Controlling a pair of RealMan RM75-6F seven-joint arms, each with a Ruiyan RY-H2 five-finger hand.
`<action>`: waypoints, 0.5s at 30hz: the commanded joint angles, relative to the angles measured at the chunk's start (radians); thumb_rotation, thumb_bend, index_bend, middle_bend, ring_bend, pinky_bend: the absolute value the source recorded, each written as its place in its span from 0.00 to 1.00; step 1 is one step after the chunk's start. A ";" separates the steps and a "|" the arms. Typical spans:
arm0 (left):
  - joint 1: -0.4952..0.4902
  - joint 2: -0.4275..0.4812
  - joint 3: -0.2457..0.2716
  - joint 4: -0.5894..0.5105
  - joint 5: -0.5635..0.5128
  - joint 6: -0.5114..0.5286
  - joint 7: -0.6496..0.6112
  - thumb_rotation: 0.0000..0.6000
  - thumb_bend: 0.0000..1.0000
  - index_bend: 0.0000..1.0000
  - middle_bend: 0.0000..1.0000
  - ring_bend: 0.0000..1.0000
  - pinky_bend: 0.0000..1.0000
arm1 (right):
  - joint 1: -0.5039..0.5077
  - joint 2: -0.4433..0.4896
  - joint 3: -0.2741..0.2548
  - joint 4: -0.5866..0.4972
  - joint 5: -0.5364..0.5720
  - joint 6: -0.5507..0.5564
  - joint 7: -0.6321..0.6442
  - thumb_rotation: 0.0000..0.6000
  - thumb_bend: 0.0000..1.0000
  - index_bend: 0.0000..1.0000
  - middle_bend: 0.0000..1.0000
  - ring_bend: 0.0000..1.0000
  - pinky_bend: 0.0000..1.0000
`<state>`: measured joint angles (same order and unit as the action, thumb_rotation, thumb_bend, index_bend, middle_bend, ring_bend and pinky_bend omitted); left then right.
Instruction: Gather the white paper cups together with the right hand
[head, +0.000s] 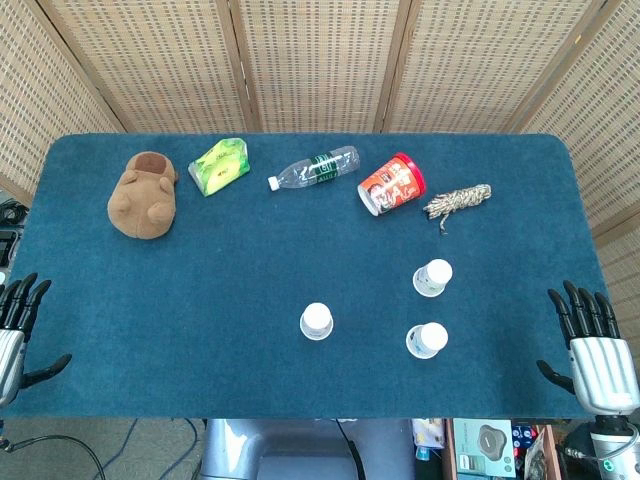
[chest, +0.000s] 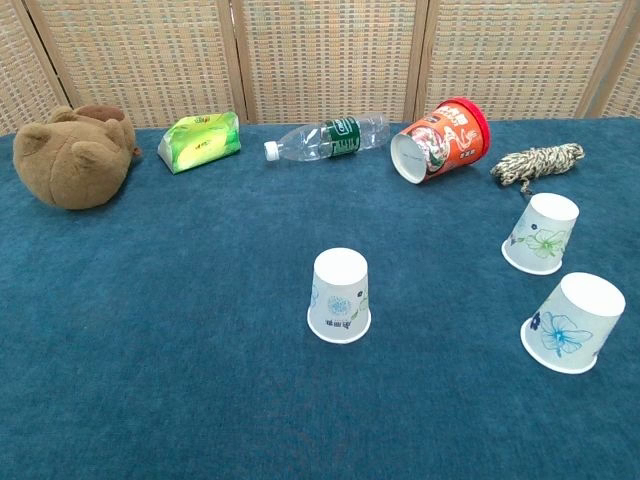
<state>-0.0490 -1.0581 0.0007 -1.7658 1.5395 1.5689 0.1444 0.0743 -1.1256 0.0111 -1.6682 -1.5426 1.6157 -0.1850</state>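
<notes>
Cups: three white paper cups stand upside down on the blue table, in its front right part, all apart from one another.
Middle cup: the cup nearest the centre stands alone, well to the left of the other two; it carries a pale blue print.
Far right cup: this cup stands nearer the back, with a green and blue flower print on its side.
Near right cup: this cup stands in front of the far right one, close to the table's front edge, with a blue flower print.
Right hand: the right hand hangs off the table's right front corner, fingers spread and pointing toward the back, holding nothing, well apart from every cup.
Left hand: the left hand sits at the table's left front edge, dark fingers spread, thumb out to the side, holding nothing.
Back row, right to left: a bundle of twine; a red instant-noodle tub lying on its side; a clear plastic bottle with a green label, lying flat; a green packet; a brown plush toy.
Backdrop: a woven folding screen stands behind the table.
</notes>
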 joint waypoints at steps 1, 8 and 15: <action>0.000 0.014 0.005 -0.014 -0.010 -0.018 -0.008 1.00 0.16 0.00 0.00 0.00 0.00 | -0.004 0.001 0.001 -0.002 -0.002 -0.001 -0.004 1.00 0.00 0.00 0.00 0.00 0.00; -0.006 0.025 -0.002 -0.022 -0.034 -0.043 -0.019 1.00 0.16 0.00 0.00 0.00 0.00 | 0.011 0.013 -0.004 -0.010 -0.026 -0.042 0.069 1.00 0.00 0.00 0.00 0.00 0.00; -0.019 0.030 -0.013 -0.025 -0.047 -0.069 -0.027 1.00 0.16 0.00 0.00 0.00 0.00 | 0.161 0.043 -0.046 0.033 -0.133 -0.282 0.385 1.00 0.00 0.00 0.03 0.00 0.05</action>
<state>-0.0674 -1.0282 -0.0116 -1.7903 1.4931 1.5000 0.1183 0.1469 -1.1044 -0.0072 -1.6589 -1.6157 1.4703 0.0393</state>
